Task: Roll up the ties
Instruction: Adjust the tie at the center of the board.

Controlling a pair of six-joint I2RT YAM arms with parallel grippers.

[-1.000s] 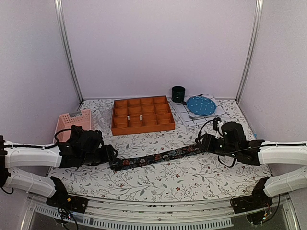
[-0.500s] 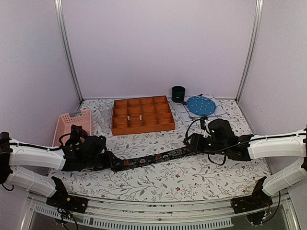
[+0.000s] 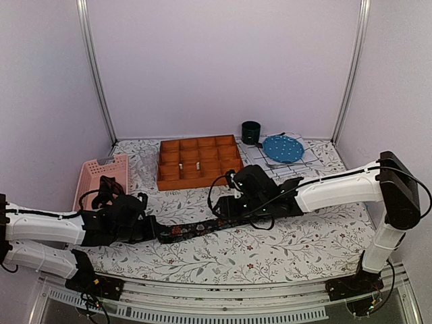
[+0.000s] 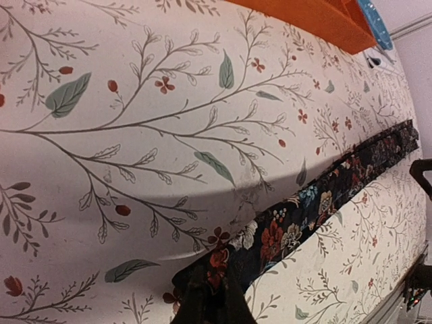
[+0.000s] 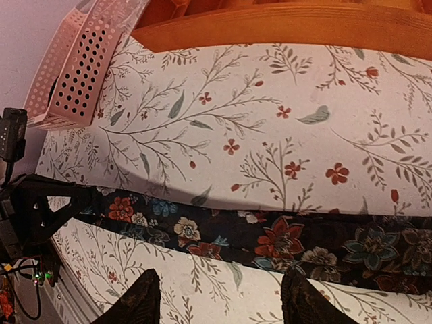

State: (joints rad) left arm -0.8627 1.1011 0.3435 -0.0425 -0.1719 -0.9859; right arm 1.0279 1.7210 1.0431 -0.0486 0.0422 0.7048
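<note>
One tie [image 3: 196,227], dark with red and pale flowers, lies flat across the flowered tablecloth, running from lower left to upper right. My left gripper [image 3: 158,233] is shut on its left end. In the left wrist view the fingers [image 4: 210,300] pinch the fabric, and the tie [image 4: 317,202] stretches away to the upper right. My right gripper [image 3: 226,206] hovers over the tie's other part and hides that stretch from above. In the right wrist view the tie [image 5: 270,239] crosses just beyond the right gripper [image 5: 219,304], which is open with nothing between its fingers.
An orange compartment tray [image 3: 200,162] sits at the back centre, with a pink perforated basket [image 3: 101,174] at back left. A dark cup [image 3: 251,131] and a blue dotted plate [image 3: 282,147] on a checked cloth stand at back right.
My left gripper has shut on the tie's left end. The right arm has swept left along the tie from its right end toward the middle, staying open.
</note>
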